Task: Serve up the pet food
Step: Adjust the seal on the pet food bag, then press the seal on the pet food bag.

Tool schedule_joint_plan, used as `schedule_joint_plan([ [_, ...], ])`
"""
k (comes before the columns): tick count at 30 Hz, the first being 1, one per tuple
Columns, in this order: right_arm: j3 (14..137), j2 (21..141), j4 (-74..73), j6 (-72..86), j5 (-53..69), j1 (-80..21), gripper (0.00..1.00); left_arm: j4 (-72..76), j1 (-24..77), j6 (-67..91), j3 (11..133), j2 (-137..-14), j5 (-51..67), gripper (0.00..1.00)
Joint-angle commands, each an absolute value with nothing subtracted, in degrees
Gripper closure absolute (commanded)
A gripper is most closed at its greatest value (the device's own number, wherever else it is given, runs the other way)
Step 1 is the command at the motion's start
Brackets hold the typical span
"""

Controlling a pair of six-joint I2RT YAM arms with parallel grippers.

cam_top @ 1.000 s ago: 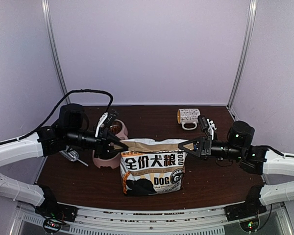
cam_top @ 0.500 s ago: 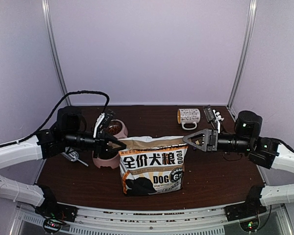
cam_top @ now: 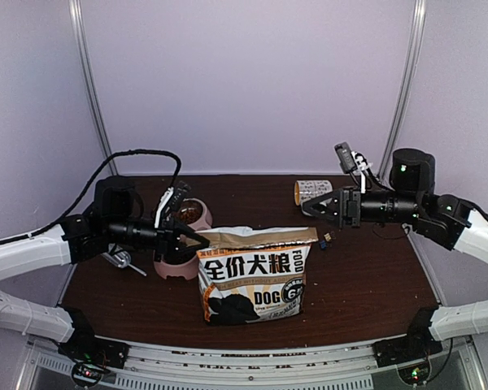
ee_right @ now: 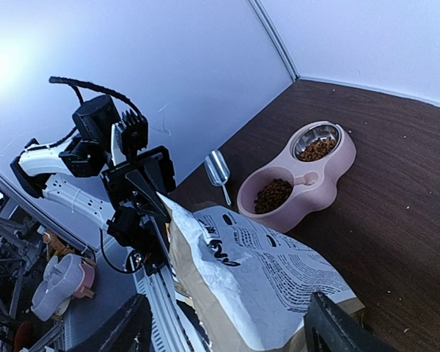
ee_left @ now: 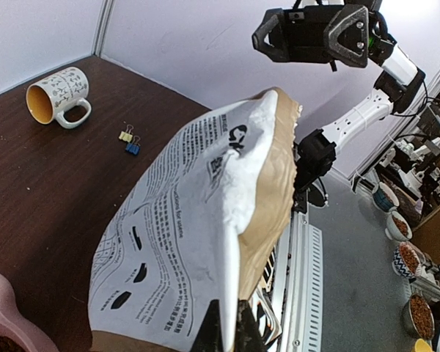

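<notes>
The upright bag [cam_top: 254, 276] blocks mid-table, my left gripper [cam_top: 204, 241] clamped on its corner beside the pink bowl [cam_top: 172, 266]. I've open table [cam_top: 366, 284] right of the bag; mug [cam_top: 315, 192] and binder clips [cam_top: 327, 239] sit behind.

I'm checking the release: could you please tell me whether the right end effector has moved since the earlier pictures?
Yes. The right end effector has left the dog-food bag's top corner, opened, and drawn back toward the mug.
</notes>
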State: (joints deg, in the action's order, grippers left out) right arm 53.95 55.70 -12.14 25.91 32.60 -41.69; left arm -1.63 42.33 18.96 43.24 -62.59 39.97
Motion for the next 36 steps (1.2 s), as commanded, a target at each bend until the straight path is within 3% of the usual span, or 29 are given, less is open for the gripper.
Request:
schedule_joint_plan([
  [1,54.67,57.88,-15.32,21.21,34.84,-41.22,0.27,3.75,41.34,19.76,43.21,-62.2,42.11,1.0],
  [8,49.89,60.39,-11.93,22.02,38.57,-41.22,0.29,5.05,41.32,19.99,42.56,-62.46,43.95,1.0],
  [15,49.09,62.01,-13.09,20.06,38.29,-41.09,0.48,5.97,41.31,20.47,42.28,-62.87,44.69,1.0],
  [22,47.74,63.34,-11.36,19.06,40.34,-40.87,0.51,6.66,41.42,21.01,41.95,-62.86,45.24,1.0],
  [23,47.64,63.32,-11.05,19.07,40.53,-40.87,0.57,6.7,41.32,21.07,41.93,-62.81,45.19,1.0],
  [27,47.35,62.39,-10.02,18.89,41.1,-40.63,0.95,7.01,41.31,21.45,41.39,-61.51,41.28,1.0],
  [28,47.03,61.7,-9.76,18.96,40.87,-40.45,1.0,7.46,41.26,21.78,40.86,-60.72,39.37,1.0],
  [36,37.37,52.0,1.7,23.95,33.92,-39.35,1.0,11.39,40.22,25.04,36.9,-56.94,30.2,1.0],
])
